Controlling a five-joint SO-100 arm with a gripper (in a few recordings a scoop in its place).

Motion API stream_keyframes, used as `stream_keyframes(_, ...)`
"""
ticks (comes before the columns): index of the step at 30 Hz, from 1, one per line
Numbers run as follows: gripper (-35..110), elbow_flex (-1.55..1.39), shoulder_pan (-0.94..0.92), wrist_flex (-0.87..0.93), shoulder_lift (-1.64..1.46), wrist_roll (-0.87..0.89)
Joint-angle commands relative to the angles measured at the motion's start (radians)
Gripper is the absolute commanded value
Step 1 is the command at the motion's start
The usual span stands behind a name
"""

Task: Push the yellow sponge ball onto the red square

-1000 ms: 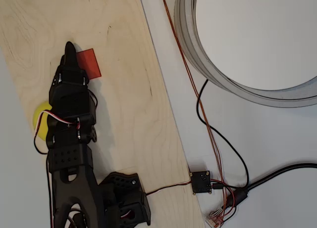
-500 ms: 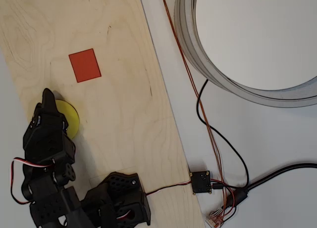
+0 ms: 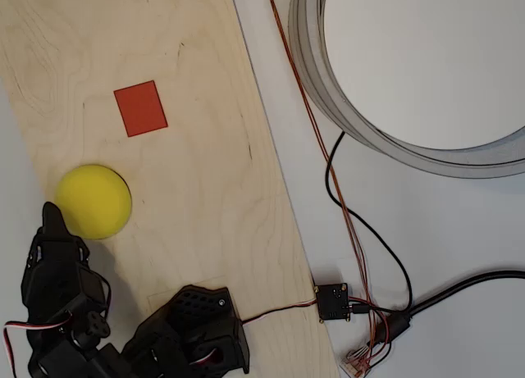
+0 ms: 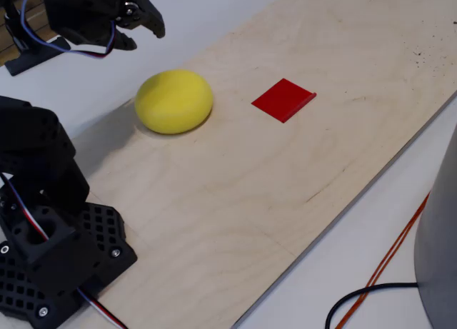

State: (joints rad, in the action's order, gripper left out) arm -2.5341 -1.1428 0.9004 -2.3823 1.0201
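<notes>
The yellow sponge ball [image 3: 92, 202] [image 4: 174, 100] rests on the pale wooden board [image 3: 205, 148] near its left edge in the overhead view. The red square [image 3: 140, 108] [image 4: 283, 99] lies flat on the board, a short gap from the ball and apart from it. My black gripper [image 3: 52, 215] [image 4: 145, 22] is raised off the board beside the ball, on the side away from the square. It is part open, holds nothing, and does not touch the ball.
The arm's black base [image 3: 197, 329] [image 4: 50, 250] stands on the board's near end. A large grey ring [image 3: 328, 75] lies off the board to the right. Orange and black cables [image 3: 344, 206] run to a small black box [image 3: 333, 301].
The arm has pulled back from over the red square toward the lower left of the overhead view. The square and then the whole ball have come into sight.
</notes>
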Motion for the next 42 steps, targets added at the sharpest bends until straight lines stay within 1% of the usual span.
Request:
stream_keyframes(1, 14, -0.044, 0.063, -0.006, -0.086, 0.014)
stream_keyframes(7, 14, -0.149, 0.153, -0.057, -0.152, 0.020)
stream_keyframes(14, 14, -0.245, 0.190, -0.163, -0.161, 0.021)
stream_keyframes(16, 14, -0.255, 0.183, -0.186, -0.147, 0.018)
stream_keyframes(20, 14, -0.301, 0.163, -0.291, -0.109, 0.020)
stream_keyframes(26, 14, -0.284, 0.114, -0.285, -0.118, 0.014)
stream_keyframes(33, 15, -0.351, 0.044, -0.299, -0.245, -0.006)
stream_keyframes(37, 15, -0.410, -0.006, -0.364, -0.307, -0.038)
stream_keyframes(42, 15, -0.365, -0.052, -0.454, -0.202, -0.132)
